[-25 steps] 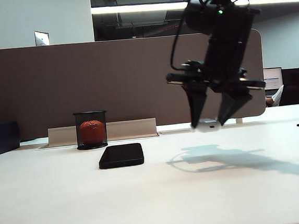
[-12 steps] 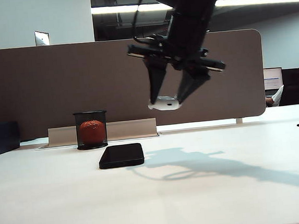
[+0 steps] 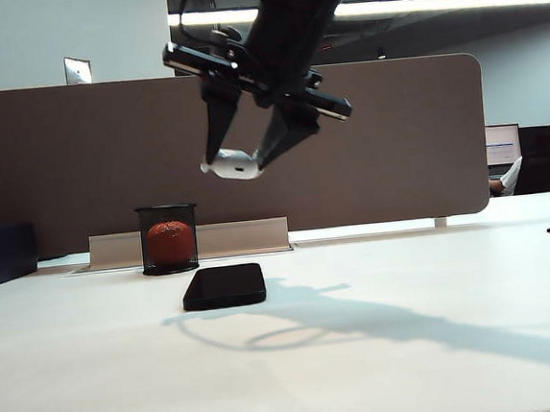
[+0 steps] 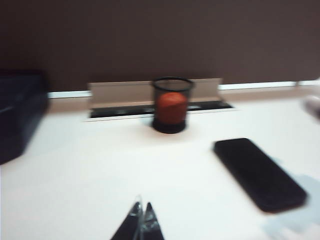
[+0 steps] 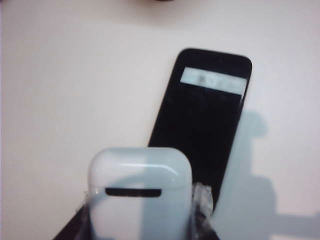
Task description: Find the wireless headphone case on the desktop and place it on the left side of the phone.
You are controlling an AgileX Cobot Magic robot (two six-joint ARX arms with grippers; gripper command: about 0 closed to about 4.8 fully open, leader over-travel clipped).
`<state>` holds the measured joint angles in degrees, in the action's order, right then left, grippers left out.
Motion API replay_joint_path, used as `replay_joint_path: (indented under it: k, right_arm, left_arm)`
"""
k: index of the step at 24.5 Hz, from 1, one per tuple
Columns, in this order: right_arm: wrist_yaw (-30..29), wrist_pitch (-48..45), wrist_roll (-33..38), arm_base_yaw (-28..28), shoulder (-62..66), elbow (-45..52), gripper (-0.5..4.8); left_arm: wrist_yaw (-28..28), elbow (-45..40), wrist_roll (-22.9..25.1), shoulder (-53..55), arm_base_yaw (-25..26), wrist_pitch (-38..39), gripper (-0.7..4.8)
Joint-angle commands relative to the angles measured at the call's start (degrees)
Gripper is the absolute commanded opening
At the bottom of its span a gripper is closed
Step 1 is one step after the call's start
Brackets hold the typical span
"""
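The right gripper was clamped on the wireless headphone case, carried high in the air. So the pick looked done; the set-down was still owed. Straight beneath it lay the phone, flat on the table. The bare spot to the phone's left was free. Off beyond that, the black mesh cup with its orange ball stood near enough to mind on the descent. The left gripper hung high, well apart, fingertips pressed together, holding nothing.
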<state>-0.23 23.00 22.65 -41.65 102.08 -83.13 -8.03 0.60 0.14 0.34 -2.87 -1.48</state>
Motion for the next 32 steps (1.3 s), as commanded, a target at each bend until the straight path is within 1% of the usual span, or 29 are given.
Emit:
replay_joint_path:
  k: [1,4,7,9,12,13,20,23,28,32]
  right_arm:
    - [-0.9,-3.9,2.1,-0.3,-0.2,-0.3,1.42]
    - [-1.2,-5.2,3.1,-0.5,-0.2,-0.3,1.42]
    - [-1.2,-7.6,3.1,-0.6,-0.1,-0.3,1.42]
    - [-2.3,-9.6,3.2,-0.7,1.1,-0.3,1.33]
    - [-5.3,-11.3,4.2,-0.6,3.4,-0.4,0.68]
    - [-6.4,-12.0,4.3,-0.7,5.0,-0.4,0.62]
    - [-7.6,-13.2,4.4,-1.1,9.2,-1.4,0.62]
    - [-7.6,-12.6,4.5,-1.1,11.0,-3.9,0.62]
    - [-7.9,-9.8,4.4,-1.8,16.5,-13.3,0.62]
    - [-8.4,-7.8,4.3,-2.1,20.0,-17.1,0.62]
  left_arm:
    - [-7.3,0.2,-0.2,0.0,0.1,0.3,-0.05]
    - [-11.7,0.2,-0.2,0.0,0.1,1.7,-0.05]
    - [-13.9,0.2,-0.2,0.0,0.1,4.4,-0.05]
    - [-13.9,0.2,-0.2,0.0,0.1,6.2,-0.05]
    - [-13.9,0.2,-0.2,0.0,0.1,7.0,-0.05]
    - [-13.9,0.2,-0.2,0.0,0.1,7.0,-0.05]
    - [-13.9,0.2,-0.2,0.0,0.1,7.0,-0.05]
    - [-13.9,0.2,-0.2,0.0,0.1,7.0,-0.05]
    - [-13.9,0.3,-0.2,0.0,0.1,7.0,-0.05]
    - [-13.9,0.3,-0.2,0.0,0.1,7.0,-0.05]
